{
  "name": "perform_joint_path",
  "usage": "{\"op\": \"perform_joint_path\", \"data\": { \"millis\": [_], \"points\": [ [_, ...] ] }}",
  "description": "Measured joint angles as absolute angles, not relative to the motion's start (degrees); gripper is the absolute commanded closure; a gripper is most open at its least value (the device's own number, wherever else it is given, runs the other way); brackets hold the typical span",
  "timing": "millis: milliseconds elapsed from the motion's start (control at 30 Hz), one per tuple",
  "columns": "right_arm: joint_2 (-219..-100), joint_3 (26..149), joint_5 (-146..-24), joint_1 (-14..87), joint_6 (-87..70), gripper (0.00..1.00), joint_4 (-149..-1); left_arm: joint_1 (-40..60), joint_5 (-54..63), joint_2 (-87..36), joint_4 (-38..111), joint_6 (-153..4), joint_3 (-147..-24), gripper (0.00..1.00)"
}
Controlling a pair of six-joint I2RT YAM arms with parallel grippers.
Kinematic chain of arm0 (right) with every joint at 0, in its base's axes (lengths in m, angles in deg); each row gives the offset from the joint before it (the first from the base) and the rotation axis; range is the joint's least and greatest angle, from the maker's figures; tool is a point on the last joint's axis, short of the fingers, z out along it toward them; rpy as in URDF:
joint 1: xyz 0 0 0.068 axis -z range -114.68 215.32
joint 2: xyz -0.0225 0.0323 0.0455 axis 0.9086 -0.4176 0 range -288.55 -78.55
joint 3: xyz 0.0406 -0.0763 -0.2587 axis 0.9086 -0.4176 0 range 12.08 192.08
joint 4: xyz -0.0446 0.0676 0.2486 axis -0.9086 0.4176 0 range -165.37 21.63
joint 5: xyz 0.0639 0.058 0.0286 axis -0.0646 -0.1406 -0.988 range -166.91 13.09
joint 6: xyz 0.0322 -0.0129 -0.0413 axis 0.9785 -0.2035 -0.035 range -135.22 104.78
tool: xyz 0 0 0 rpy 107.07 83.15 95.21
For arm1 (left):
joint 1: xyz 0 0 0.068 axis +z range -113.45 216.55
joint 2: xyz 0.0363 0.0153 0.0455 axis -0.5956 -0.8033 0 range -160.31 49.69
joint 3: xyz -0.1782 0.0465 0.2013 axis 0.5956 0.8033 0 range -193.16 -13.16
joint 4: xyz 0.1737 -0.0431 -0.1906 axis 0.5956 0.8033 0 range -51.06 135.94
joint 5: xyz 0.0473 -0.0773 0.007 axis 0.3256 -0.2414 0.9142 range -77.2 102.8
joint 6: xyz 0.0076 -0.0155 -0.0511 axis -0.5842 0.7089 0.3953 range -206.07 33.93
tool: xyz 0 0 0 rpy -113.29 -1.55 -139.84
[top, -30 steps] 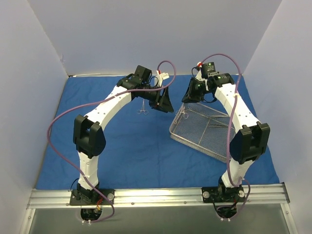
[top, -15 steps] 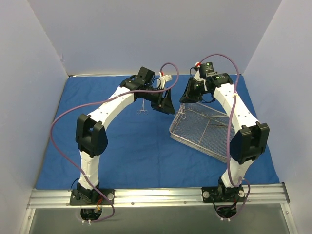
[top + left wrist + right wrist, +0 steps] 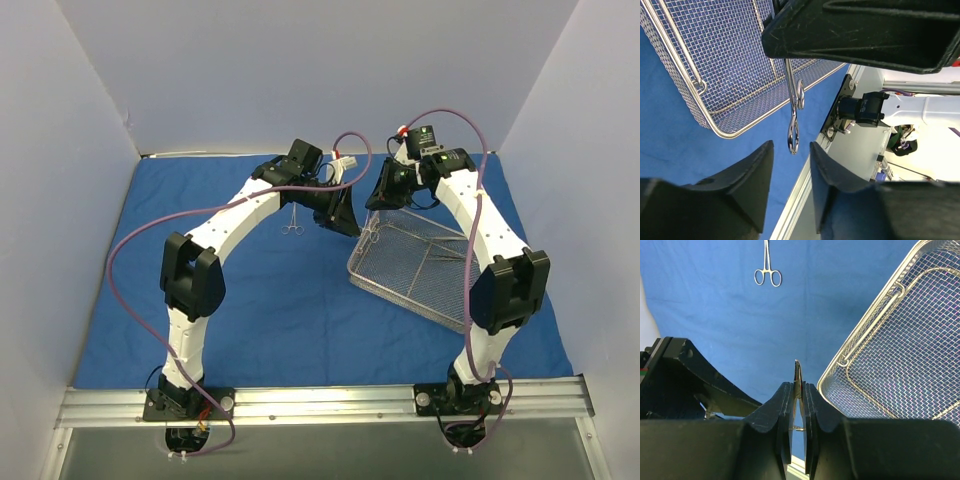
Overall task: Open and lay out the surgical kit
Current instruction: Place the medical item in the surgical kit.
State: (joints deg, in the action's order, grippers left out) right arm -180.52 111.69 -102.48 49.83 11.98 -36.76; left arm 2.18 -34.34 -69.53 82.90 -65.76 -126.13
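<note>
The blue cloth wrap [image 3: 270,310] lies spread flat over the table. On it at the right sits the silver wire-mesh tray [image 3: 405,300], also in the left wrist view [image 3: 725,65] and the right wrist view [image 3: 910,355]. One scissor-handled instrument [image 3: 292,222] lies on the cloth at the back [image 3: 767,271]. My right gripper [image 3: 381,200] [image 3: 798,386] is shut on another instrument [image 3: 792,107], which hangs rings-down beside the tray's far-left corner. My left gripper [image 3: 347,218] [image 3: 791,145] is open, its tips just short of the hanging rings.
White walls close in the left, back and right sides. A metal rail [image 3: 320,402] with the arm bases runs along the near edge. Thin metal pieces [image 3: 447,255] lie in the tray. The two grippers stand close together at the back centre.
My left gripper has moved right, closer to the right gripper, and its jaws have narrowed. The right gripper has shifted slightly left with the instrument in it.
</note>
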Motion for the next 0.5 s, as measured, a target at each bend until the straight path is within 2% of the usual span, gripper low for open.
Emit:
{"op": "perform_joint_path", "data": {
  "millis": [167, 300, 400, 433, 467, 500],
  "points": [
    [-180.61, 111.69, -102.63, 49.66, 12.00, 1.00, -36.78, 2.18, -34.40, -69.77, 82.84, -65.54, -126.39, 0.67],
    [-180.61, 111.74, -102.78, 49.35, 11.98, 1.00, -36.78, 2.18, -34.71, -70.25, 82.75, -65.32, -126.57, 0.80],
    [-180.76, 111.89, -102.78, 49.13, 11.91, 1.00, -36.63, 2.18, -35.19, -70.64, 82.81, -64.99, -126.57, 0.97],
    [-180.87, 112.04, -102.78, 49.13, 11.85, 1.00, -36.46, 2.23, -35.21, -70.80, 82.79, -64.95, -126.57, 0.98],
    [-181.05, 112.30, -102.76, 49.13, 11.80, 0.94, -36.26, 2.34, -35.32, -70.91, 82.66, -64.93, -126.57, 0.98],
    [-181.35, 112.70, -102.78, 49.13, 11.74, 0.83, -36.00, 2.45, -35.43, -71.02, 82.51, -64.90, -126.57, 0.98]
  ]
}}
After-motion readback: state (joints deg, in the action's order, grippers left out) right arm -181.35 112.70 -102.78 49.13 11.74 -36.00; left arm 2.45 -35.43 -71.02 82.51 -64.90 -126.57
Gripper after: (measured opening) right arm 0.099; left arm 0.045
